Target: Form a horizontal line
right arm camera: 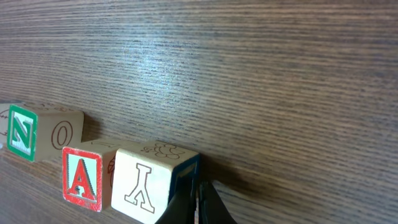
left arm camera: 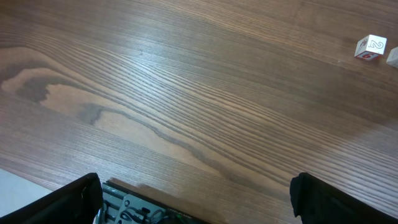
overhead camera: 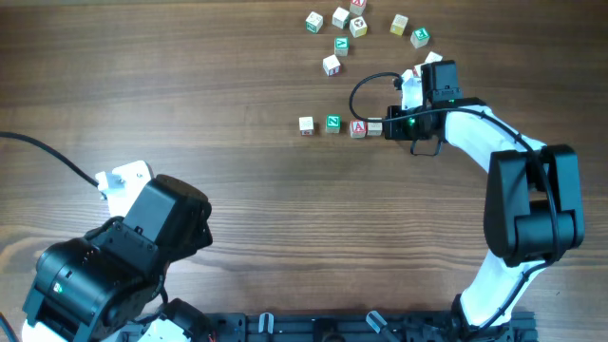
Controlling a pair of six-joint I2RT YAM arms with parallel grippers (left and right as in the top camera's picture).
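From overhead, a short row [overhead camera: 340, 125] of four small wooden cubes runs left to right across the middle of the desk [overhead camera: 209, 104]: a pale cube [overhead camera: 306, 124], a green cube [overhead camera: 333, 123], a red A cube [overhead camera: 358, 128] and a Y cube [overhead camera: 374, 127]. The last two touch; the first two stand slightly apart. The right gripper [overhead camera: 385, 127] lies at the right end of the row, against the Y cube. Loose cubes [overhead camera: 340, 18] are scattered beyond it. The left gripper [overhead camera: 123, 180] sits at the near left, well apart from the row.

In the left wrist view, the left gripper [left arm camera: 196, 183] hangs over bare desk with its fingers [left arm camera: 68, 199] spread wide and nothing between them. A numbered cube [left arm camera: 371, 46] shows at the far right edge.

In the right wrist view, the right gripper [right arm camera: 198, 200] has its fingers pressed together, holding nothing, with the tips at the side of the Y cube [right arm camera: 146, 183]. The red A cube [right arm camera: 84, 177] touches it, and the green cube [right arm camera: 25, 132] stands further along.
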